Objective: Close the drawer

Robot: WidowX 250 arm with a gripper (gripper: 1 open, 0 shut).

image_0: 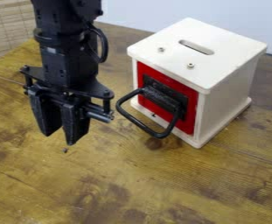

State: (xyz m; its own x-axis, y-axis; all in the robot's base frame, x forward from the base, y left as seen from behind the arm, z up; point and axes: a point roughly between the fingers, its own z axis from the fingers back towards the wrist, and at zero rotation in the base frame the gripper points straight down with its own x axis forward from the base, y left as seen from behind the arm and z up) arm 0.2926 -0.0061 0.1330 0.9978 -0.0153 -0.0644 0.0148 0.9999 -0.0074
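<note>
The gripper [59,124] hangs above the wooden table [56,184], its two dark fingers pointing down and parted by a modest gap, with nothing visible between them. Just beside the jaws, on the picture's right, is the drawer [191,98], red-fronted and set in the white box [226,66]; its black loop handle [146,115] juts out toward the jaws. How far the drawer stands out is hard to tell, though the task suggests some travel remains. The step in hand, as I judge it, is lining up to push. Bring the fingers level with the red front, preferably near its middle, and press steadily straight inward. Closing the jaws first would give a firmer pushing face. Avoid snagging a fingertip in the loop, and ease off once the front seats, since a hard or slanting shove could jam the drawer or skid the box.
</note>
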